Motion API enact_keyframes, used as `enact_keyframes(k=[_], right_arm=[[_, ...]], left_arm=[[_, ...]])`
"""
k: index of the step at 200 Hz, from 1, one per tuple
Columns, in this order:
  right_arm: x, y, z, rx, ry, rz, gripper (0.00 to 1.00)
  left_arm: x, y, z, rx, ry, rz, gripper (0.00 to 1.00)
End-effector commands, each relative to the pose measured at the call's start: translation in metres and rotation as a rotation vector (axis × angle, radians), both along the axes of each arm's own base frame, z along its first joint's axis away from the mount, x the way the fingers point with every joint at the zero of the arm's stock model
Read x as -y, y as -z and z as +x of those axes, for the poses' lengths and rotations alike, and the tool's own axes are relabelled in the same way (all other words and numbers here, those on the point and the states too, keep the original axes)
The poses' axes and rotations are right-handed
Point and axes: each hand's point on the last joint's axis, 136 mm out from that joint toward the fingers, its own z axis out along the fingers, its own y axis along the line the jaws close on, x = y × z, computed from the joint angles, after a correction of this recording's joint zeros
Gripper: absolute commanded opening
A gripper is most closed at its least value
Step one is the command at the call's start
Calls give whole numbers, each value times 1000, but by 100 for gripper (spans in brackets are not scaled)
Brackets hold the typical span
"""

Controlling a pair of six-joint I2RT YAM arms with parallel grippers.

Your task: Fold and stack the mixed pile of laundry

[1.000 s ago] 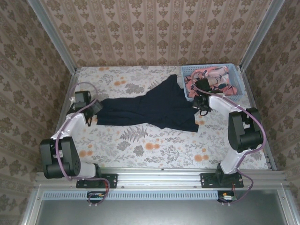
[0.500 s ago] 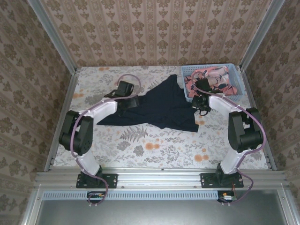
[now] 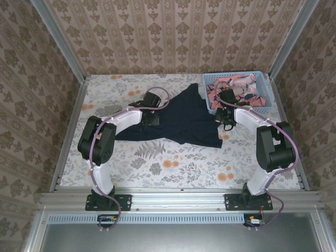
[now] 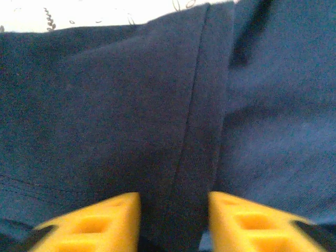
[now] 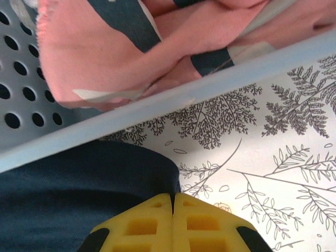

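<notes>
Presently, on the table (image 3: 173,168):

- Room and edges. Patterned walls (image 3: 173,37) close the table on the left, far and right sides. The near strip in front of the cloth lies bare from one side to the other, as does the far left corner. The far right corner is taken by a light blue basket (image 3: 266,89).
- T-shirt (image 3: 184,121). Dark navy, plain, spread flat across the middle of the table, with its long axis running from left of centre to the right. One point of cloth reaches up to the basket's left wall. The near hem is uneven, dipping lowest at the right. In the left wrist view the T-shirt (image 4: 105,105) shows a raised fold line running top to bottom.
- Pink garment (image 3: 236,89). Pink with navy and white patches, heaped inside the basket. In the right wrist view the pink garment (image 5: 131,52) stays behind the basket (image 5: 157,105) rim.
- Left gripper (image 3: 148,116). It sits over the shirt's left part. At the left gripper (image 4: 175,205), the jaws stand apart, astride the fold line, and grip nothing that can be seen.
- Right gripper (image 3: 226,122). It sits just beside the basket's near left corner. At the right gripper (image 5: 173,210), the jaws are pressed flush together at a curved corner of the T-shirt (image 5: 63,194), pinching its edge, with bare table (image 5: 273,147) to the right.
</notes>
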Motion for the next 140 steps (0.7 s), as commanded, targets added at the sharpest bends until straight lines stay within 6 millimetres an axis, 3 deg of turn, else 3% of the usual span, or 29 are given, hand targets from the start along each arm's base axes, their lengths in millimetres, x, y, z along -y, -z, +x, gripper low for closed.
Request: enact_keyframes(k=[1, 16, 34, 49, 76, 92, 113, 140], right_arm=[[-1, -11, 1, 31, -10, 4, 0], [-1, -14, 1, 35, -12, 0, 0], [2, -17, 1, 38, -11, -14, 0], [6, -19, 0, 37, -3, -31, 0], [13, -19, -4, 26, 11, -60, 0], [15, -19, -4, 27, 19, -65, 0], [13, -21, -3, 39, 16, -50, 0], [5, -26, 3, 57, -4, -12, 0]], left_arm=[[-13, 1, -11, -15, 15, 75, 19], [-18, -5, -5, 0, 11, 87, 0], [-30, -25, 10, 44, -1, 97, 0], [-46, -53, 24, 98, -13, 102, 0], [-118, -110, 49, 203, -130, 91, 0], [-161, -131, 55, 251, -220, 71, 0], [-204, -142, 55, 289, -320, 37, 0], [-221, -136, 63, 300, -367, -36, 0]])
